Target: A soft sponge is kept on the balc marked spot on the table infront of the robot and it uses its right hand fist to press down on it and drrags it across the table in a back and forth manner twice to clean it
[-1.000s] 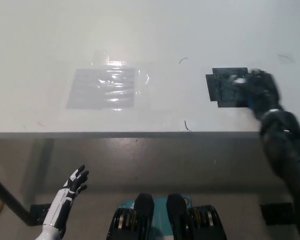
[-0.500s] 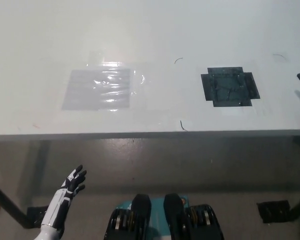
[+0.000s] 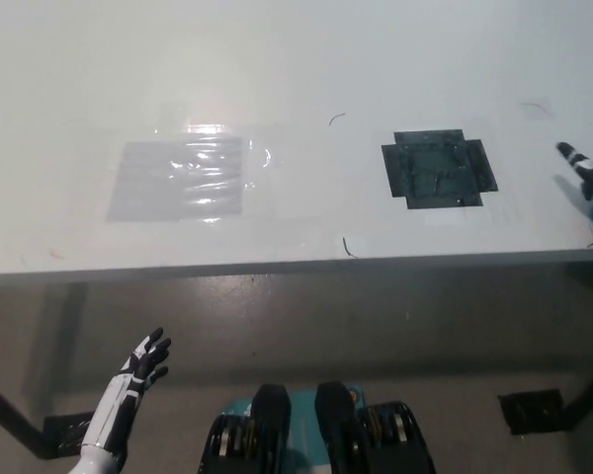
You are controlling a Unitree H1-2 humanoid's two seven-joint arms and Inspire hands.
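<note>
The black marked spot (image 3: 438, 169) lies bare on the white table (image 3: 296, 69), right of the middle. Only a bit of the blue sponge shows in the head view. My black right hand (image 3: 588, 176) is at the picture's right edge, over the table's near right corner, well to the right of the black spot and mostly cut off. A bit of blue shows just below it. My white left hand (image 3: 144, 363) rests low at the lower left, below the table's front edge, open with fingers spread and holding nothing.
A shiny grey taped patch (image 3: 178, 178) lies on the table's left half. Small dark scratch marks (image 3: 347, 247) sit near the front edge (image 3: 277, 269). Black table feet (image 3: 529, 410) stand on the floor below.
My right hand has left the black spot and moved to the picture's right edge, leaving the spot uncovered. The camera has shifted a little. The left hand is unchanged.
</note>
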